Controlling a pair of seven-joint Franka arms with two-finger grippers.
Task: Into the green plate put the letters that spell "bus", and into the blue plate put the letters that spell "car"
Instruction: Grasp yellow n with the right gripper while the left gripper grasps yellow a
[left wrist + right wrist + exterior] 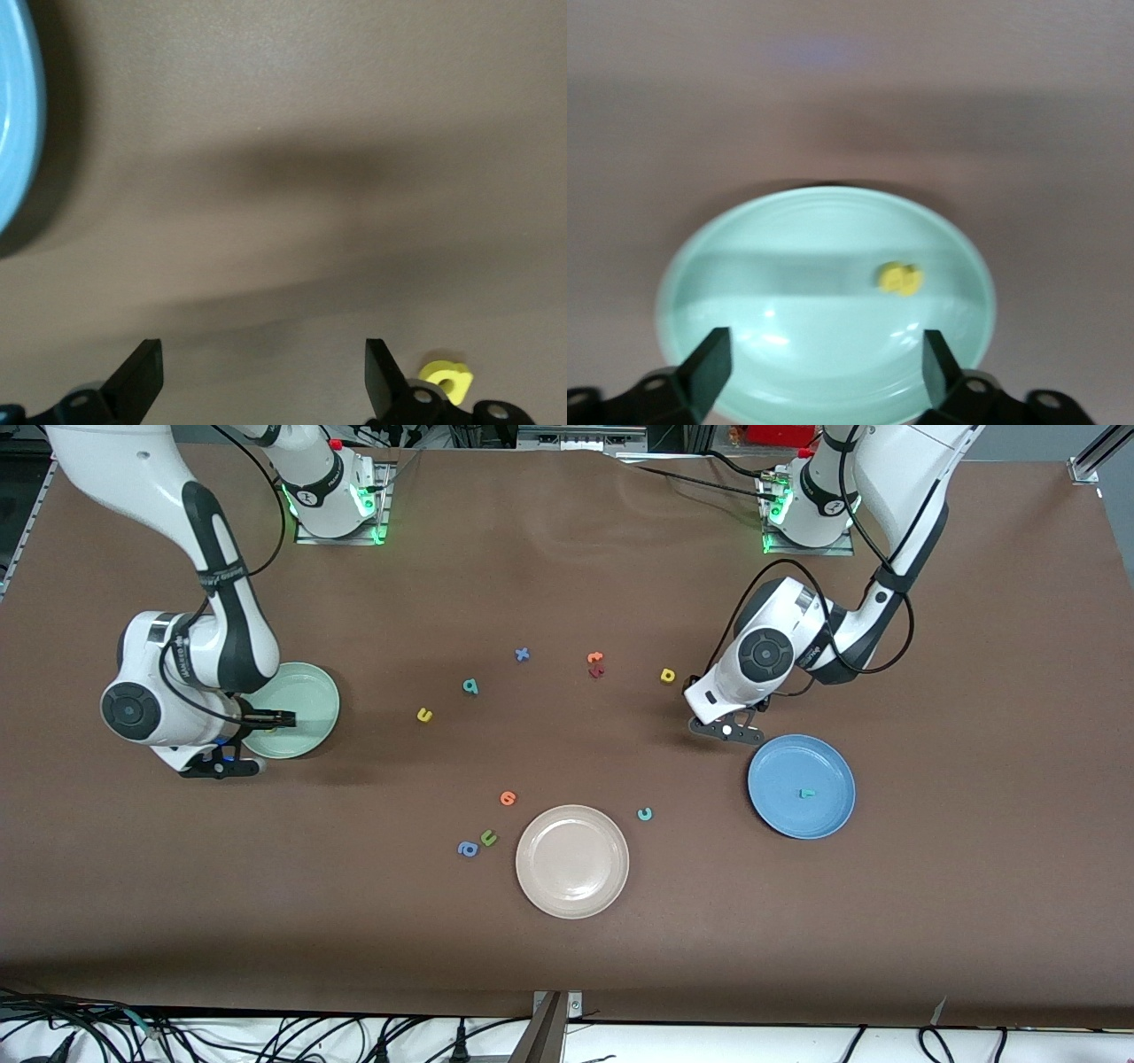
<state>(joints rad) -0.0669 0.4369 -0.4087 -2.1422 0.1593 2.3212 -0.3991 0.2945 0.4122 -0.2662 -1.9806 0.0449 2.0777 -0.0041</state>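
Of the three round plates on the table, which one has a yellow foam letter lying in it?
The pale mint-green plate, under the right gripper, holds the yellow foam letter. The blue plate holds a teal letter; the cream-white plate holds nothing.

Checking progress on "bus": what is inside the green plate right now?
The right wrist view shows one small yellow letter lying in the green plate. From the front, the right arm covers part of the plate, hiding that letter.

A small yellow letter [900, 280] lies flat in my pale green plate [310, 691], a teal one [807, 793] in the blue plate [824, 815], others scattered on the bench.
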